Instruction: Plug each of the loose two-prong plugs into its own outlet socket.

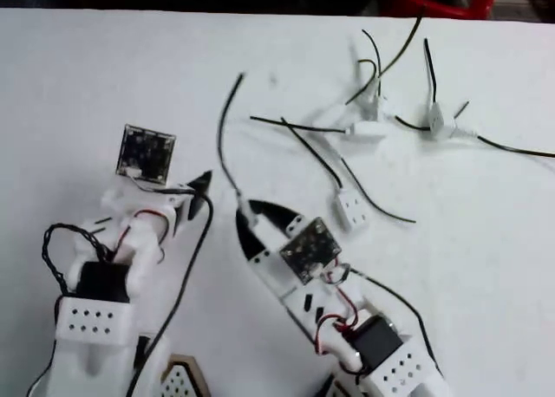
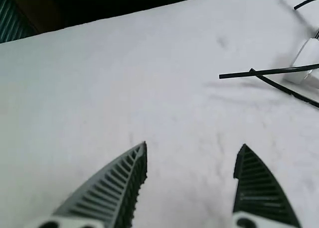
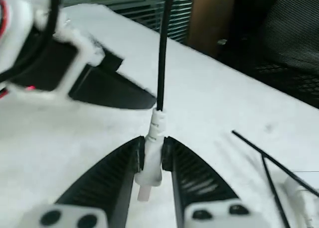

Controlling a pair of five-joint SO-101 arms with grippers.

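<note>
At lower centre of the high view, the right pincer [image 1: 246, 213] is clamped on a plug [image 3: 148, 180], whose long axis points up-left and whose cord [image 1: 222, 128] runs upward. Just right lies what looks like the nearest socket [image 1: 353, 208]. The left pincer [image 2: 194, 153] gapes, farther from it, over the white desk [image 1: 78, 85]; the room beyond is dark.

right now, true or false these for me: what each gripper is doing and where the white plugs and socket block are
The right gripper is shut on a white plug with a black wire: true.
The left gripper holds a plug: false, it is open and empty.
The small white socket block lies on the white table, touched by neither gripper: true.
That white plug is already in the white socket block: false, they are apart.
</note>
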